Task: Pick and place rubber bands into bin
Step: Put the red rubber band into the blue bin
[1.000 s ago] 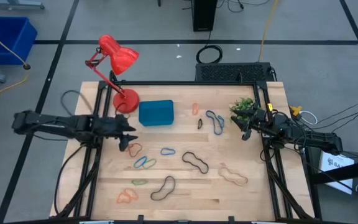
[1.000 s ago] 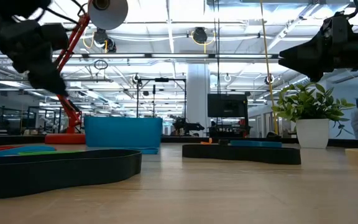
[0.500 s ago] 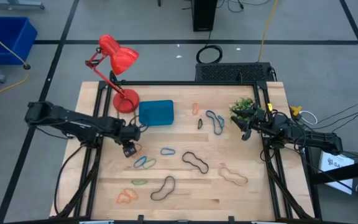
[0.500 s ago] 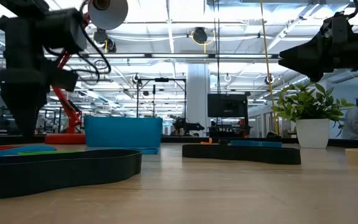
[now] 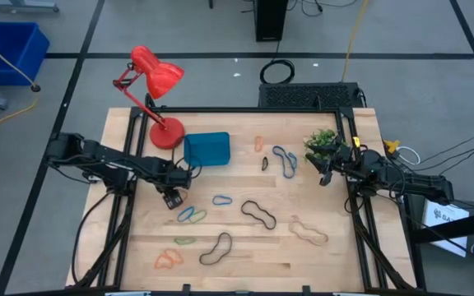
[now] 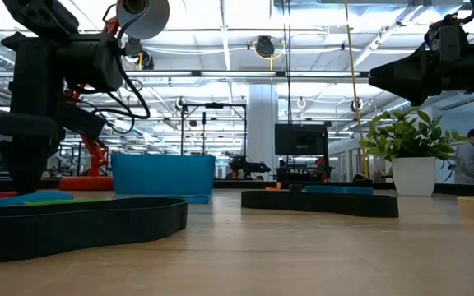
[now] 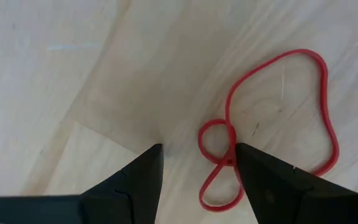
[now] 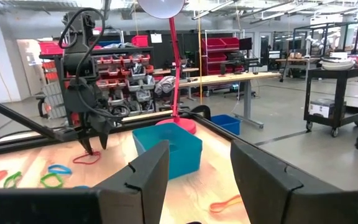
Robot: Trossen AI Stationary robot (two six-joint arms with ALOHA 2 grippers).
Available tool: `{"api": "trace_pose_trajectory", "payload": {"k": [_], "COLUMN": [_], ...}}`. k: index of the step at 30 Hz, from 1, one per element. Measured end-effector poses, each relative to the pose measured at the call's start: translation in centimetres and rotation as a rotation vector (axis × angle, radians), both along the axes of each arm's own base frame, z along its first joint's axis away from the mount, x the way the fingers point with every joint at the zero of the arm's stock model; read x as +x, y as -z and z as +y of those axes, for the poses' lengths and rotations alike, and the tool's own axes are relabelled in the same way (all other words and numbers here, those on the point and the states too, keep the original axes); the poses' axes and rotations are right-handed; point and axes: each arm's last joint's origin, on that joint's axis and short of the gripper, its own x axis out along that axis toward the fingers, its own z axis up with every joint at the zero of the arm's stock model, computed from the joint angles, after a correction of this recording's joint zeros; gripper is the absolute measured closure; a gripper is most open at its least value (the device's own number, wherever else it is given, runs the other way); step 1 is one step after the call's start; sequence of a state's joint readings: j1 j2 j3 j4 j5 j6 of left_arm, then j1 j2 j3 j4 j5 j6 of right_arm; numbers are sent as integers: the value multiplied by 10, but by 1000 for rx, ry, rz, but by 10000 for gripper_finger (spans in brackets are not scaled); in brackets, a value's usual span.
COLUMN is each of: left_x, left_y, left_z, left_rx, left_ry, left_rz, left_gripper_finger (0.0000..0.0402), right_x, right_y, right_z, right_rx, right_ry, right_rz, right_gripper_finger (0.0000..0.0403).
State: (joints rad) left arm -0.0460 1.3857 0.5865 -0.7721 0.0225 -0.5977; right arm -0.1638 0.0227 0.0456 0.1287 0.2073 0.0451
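Note:
A red-orange rubber band [image 7: 278, 118], twisted into a large and a small loop, lies flat on the wooden table [image 5: 245, 247]. My left gripper [image 7: 197, 158] points down over it, open; its fingertips stand on either side of the small loop [image 7: 217, 135]. It also shows in the high view [image 5: 171, 198] and the right wrist view [image 8: 92, 144]. Several other bands lie flat on the table: blue [image 5: 221, 200], black [image 5: 259, 213], tan [image 5: 309, 232], green [image 5: 184, 241]. The teal bin [image 5: 206, 149] stands near the lamp. My right gripper [image 8: 201, 168] is open and empty, above the table's right side [image 5: 323, 174].
A red desk lamp [image 5: 156, 82] stands at the far left, its base beside the bin. A small potted plant [image 5: 323, 141] stands at the far right. A black frame [image 5: 245, 109] edges the table. A blue crate [image 5: 11, 49] is on the floor.
My left gripper has tipped from a slant to pointing down, moved a little toward the near edge and come down over the red-orange band. The band has stayed where it was.

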Motion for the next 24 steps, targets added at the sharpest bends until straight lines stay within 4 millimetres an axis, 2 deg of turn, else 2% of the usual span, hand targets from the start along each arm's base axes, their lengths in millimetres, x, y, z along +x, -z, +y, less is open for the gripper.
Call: {"api": "trace_pose_trajectory", "payload": {"k": [3,10,16,18,24], "left_x": [0,1,2,2,4], "left_y": [0,1,1,1,-5], "left_z": [0,-1,-1,-1,-2], "left_rx": [-9,-42,-40,-38,-47], "left_ry": [0,-13,12,12,52], "left_rz": [-4,-12,-20,-20,-33], "left_gripper_finger": [221,319,383,394,396], "right_x": [0,0,0,0,0], "right_y": [0,1,1,1,1], "right_z": [0,0,0,0,0], "right_rx": [-6,-15,-35,-35,-38], "right_ry": [1,2,4,4,5], "right_rz": [8,14,22,21,22], "right_gripper_finger": [234,234,234,234,234]}}
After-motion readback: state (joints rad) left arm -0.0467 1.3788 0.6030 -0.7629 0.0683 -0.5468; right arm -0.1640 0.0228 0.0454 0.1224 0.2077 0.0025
